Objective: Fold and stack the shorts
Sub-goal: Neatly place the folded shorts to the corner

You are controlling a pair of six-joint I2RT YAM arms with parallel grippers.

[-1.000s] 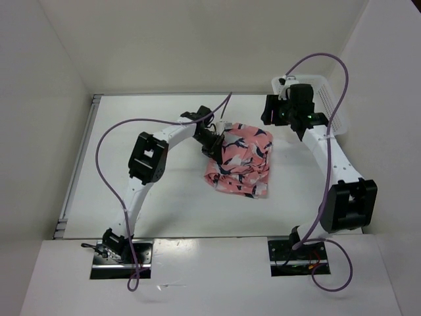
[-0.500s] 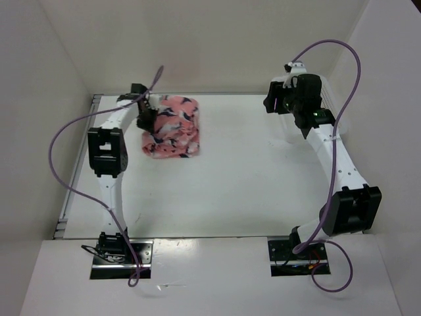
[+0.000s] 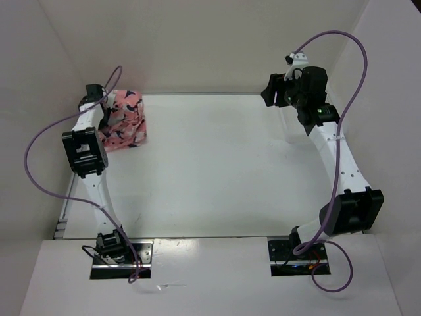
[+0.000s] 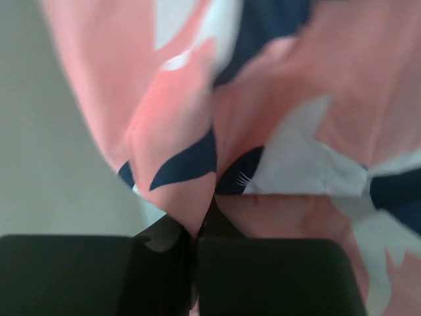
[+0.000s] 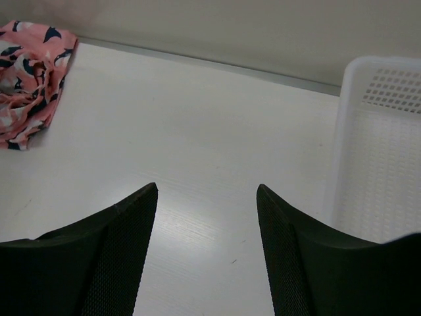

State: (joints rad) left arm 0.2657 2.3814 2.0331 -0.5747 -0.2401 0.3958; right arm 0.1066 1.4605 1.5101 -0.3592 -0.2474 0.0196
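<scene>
TOP: you look down from above and behind the bases, whole table (image 3: 217, 171) in frame | LEFT WRIST: pressed close against the shorts (image 4: 296, 99), far left | RIGHT WRIST: high, facing left across the table; shares those shorts with top

Left arm (image 3: 84, 151): reaching far left, left gripper (image 4: 195, 230) clamped on the shorts (image 4: 296, 99). Right arm (image 3: 335, 148): raised far right, right gripper (image 5: 207, 191) jaws apart.

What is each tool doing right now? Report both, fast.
Left tool: closed, holding the shorts.
Right tool: open, holding nothing.
</scene>
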